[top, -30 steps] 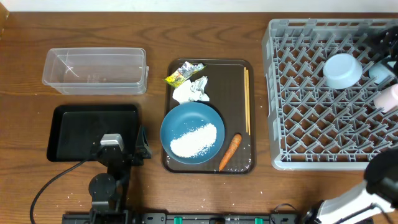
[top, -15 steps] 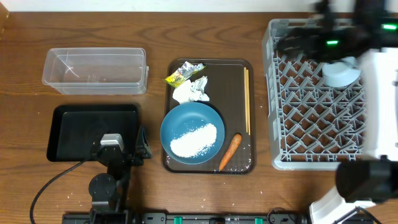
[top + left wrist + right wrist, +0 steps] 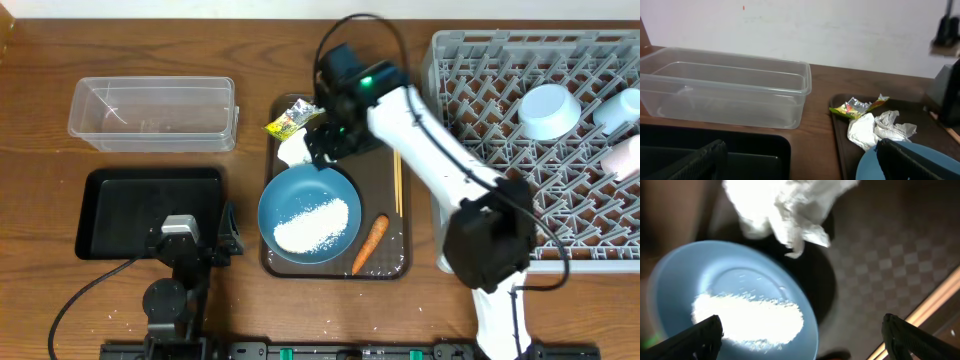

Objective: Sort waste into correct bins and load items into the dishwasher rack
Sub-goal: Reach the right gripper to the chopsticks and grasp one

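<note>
A blue plate [image 3: 308,215] holding white rice [image 3: 310,224] lies on the brown tray [image 3: 385,262], with the carrot [image 3: 369,243], chopsticks [image 3: 397,180], tissue [image 3: 293,152] and yellow-green wrapper [image 3: 285,122]. My right gripper [image 3: 326,143] hovers over the tissue and the plate's far rim. In the right wrist view it is open [image 3: 800,340] and empty above the plate [image 3: 740,270], with the tissue [image 3: 785,205] ahead. My left gripper [image 3: 190,245] is open [image 3: 800,165] and empty at the black tray [image 3: 120,210]. The clear tub [image 3: 152,113] is empty.
The grey rack [image 3: 500,215] at the right holds the light-blue bowl [image 3: 548,110], a white cup [image 3: 620,108] and a pale pink item [image 3: 625,155]. The right arm stretches from the front right across the rack's corner and the tray.
My right arm has swung from over the rack leftward to above the tissue on the brown tray. The left arm has not moved.
</note>
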Motion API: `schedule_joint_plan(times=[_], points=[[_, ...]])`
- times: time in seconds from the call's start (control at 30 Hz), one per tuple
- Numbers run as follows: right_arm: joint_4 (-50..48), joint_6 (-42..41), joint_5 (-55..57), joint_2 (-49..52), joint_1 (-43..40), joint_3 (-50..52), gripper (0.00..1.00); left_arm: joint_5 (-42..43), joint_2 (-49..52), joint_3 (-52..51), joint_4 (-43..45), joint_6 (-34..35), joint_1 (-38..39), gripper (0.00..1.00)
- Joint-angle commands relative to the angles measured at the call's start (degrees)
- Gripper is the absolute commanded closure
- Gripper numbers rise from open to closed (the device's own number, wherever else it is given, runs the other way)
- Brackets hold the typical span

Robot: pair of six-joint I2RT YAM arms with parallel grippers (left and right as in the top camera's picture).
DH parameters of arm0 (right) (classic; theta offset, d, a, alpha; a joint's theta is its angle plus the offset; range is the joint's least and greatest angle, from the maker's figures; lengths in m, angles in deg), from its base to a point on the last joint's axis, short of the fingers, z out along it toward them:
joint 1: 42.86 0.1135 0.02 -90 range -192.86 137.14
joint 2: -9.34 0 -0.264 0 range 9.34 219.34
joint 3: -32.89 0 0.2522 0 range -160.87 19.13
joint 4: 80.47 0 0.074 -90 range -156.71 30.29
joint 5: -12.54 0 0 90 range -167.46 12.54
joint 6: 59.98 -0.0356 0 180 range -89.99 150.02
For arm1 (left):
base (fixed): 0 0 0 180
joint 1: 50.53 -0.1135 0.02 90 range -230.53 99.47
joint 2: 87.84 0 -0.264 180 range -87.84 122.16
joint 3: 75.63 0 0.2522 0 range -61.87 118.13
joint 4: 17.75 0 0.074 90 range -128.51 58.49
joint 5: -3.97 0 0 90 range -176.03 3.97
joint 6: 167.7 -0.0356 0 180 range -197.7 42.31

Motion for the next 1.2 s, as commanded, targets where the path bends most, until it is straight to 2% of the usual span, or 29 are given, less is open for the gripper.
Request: schedule_joint_plan(times=[0.0,0.2,0.5,0.73,0.93,1.0,1.1,1.17], points=[[-0.74,-5.33,8.55,-0.07,0.96,-0.17,0.01,0.79,-0.31,-1.55,-0.9,-0.74,-0.31,0.03],[-3.93,-5.35,5.05,-0.17,1.16,-0.22,0.01,0.79,-0.31,-1.55,-0.9,-0.76,-0.31,0.03],[-1.95,-7.96,5.07,-0.26,1.01,-0.22,0.01,0.79,-0.31,-1.55,-0.9,-0.76,-0.31,0.03],[0.57,-8.11,6.58,-1.01,-3.3,-0.24,0.01,0.79,-0.31,-1.55,-0.9,-0.76,-0.31,0.03],[-2.93,-8.13,7.67,-0.92,-8.59,-0.17,0.01,0.79,-0.31,-1.55,-0.9,-0.76,-0.31,0.03],[-5.05,-8.13,7.67,-0.9,-9.88,0.44,0.21,0.79,-0.31,-1.55,-0.9,-0.76,-0.31,0.03],[-9.2,-8.41,6.25,-0.9,-10.82,2.89,0.43,0.79,-0.31,-1.55,-0.87,-0.76,-0.31,0.03],[-11.47,-10.75,6.14,-0.9,-10.91,5.18,0.48,0.79,-0.31,-1.55,-0.9,-0.76,-0.31,0.03]])
